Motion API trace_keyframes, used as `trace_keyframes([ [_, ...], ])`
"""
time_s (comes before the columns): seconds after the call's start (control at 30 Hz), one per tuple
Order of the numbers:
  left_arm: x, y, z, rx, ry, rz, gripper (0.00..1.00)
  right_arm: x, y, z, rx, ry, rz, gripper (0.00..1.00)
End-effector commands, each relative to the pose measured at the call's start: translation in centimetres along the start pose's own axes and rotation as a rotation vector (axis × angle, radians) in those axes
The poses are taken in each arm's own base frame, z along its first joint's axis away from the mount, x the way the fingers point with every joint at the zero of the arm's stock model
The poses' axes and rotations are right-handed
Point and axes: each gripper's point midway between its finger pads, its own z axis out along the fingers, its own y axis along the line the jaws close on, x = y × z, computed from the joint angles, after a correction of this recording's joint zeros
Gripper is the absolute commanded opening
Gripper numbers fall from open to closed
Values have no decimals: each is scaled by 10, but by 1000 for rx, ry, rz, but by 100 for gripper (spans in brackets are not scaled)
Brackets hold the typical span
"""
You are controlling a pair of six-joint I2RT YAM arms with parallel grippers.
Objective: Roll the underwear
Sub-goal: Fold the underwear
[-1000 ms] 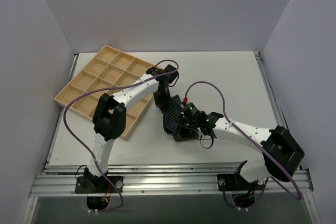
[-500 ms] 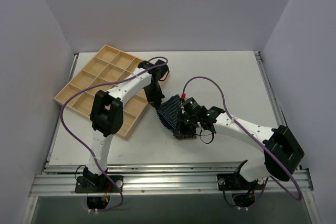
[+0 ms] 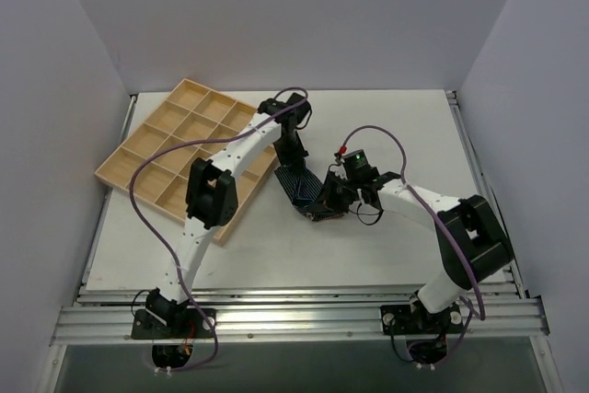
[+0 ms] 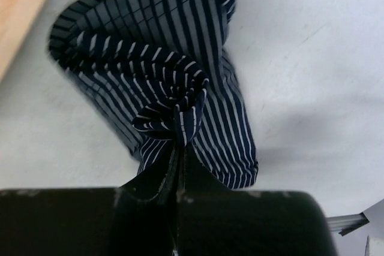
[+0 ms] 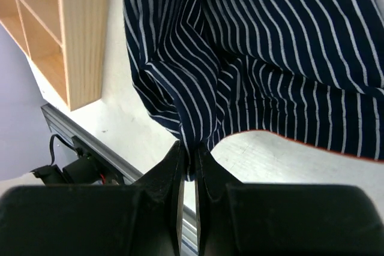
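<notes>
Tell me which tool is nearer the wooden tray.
Left. The left tool grips the underwear just off the tray's right edge. The right tool grips the same cloth farther right, away from the tray.

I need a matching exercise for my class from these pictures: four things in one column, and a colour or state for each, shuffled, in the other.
Things:
1. underwear
2. compartment tray
3. left tool
4. table

Colour or state:
A. white
B. shut on a pinch of cloth
C. navy with thin white stripes
D. pale wood

Pairs: 1-C, 2-D, 3-B, 4-A
</notes>
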Motion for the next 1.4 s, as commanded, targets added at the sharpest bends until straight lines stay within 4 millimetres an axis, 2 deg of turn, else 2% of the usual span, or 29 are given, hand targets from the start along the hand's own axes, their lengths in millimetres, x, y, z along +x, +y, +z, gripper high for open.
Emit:
trace_keyframes([
  [0.0,-1,-19,5,30,18,-14,2,-26,10,1,-71,-22,33,0],
  [0.2,-21,-2,8,-19,-27,-105,2,-46,-9,-5,-63,-38,59,0],
  [0.33,-38,0,5,5,-54,-171,2,-44,-34,-9,-21,-16,59,0],
  [0.43,-53,-5,-3,46,-88,-187,2,-42,-43,-12,4,-4,53,0],
  [0.6,-51,-11,-12,69,-92,-160,2,-28,-47,-29,53,13,4,0],
  [0.63,-46,-6,-9,46,-81,-143,2,-24,-48,-36,66,15,0,0],
  [0.73,-35,8,-16,1,-76,-108,2,-7,-55,-43,95,33,-5,0],
  [0.83,-25,18,-25,-42,-91,-61,2,13,-38,-48,85,38,-37,0],
  [0.87,-23,19,-38,-33,-103,-52,2,17,-30,-48,80,33,-43,0],
  [0.9,-17,26,-40,-55,-95,-36,2,34,-13,-45,62,59,-54,0],
  [0.93,-15,30,-46,-68,-103,-14,2,41,-1,-49,49,58,-64,0],
  [0.97,-15,31,-63,-60,-126,1,2,49,7,-49,52,60,-68,0],
  [1.0,-11,36,-69,-75,-129,21,2,68,18,-49,48,93,-93,0],
  [1.07,-12,42,-88,-72,-172,65,2,80,31,-55,34,82,-76,0],
  [1.13,-11,47,-85,-70,-165,93,2,89,34,-57,23,78,-72,0],
  [1.17,-12,49,-81,-76,-156,89,2,93,25,-55,28,90,-60,0],
  [1.2,-12,48,-75,-75,-146,91,2,90,26,-52,6,77,-62,0],
  [1.23,-8,45,-63,-70,-109,98,2,86,21,-50,1,67,-71,0],
  [1.3,-2,34,-51,-53,-84,121,2,87,6,-42,15,78,-64,0],
  [1.37,2,19,-41,-33,-68,148,2,82,1,-34,-17,81,-52,0],
])
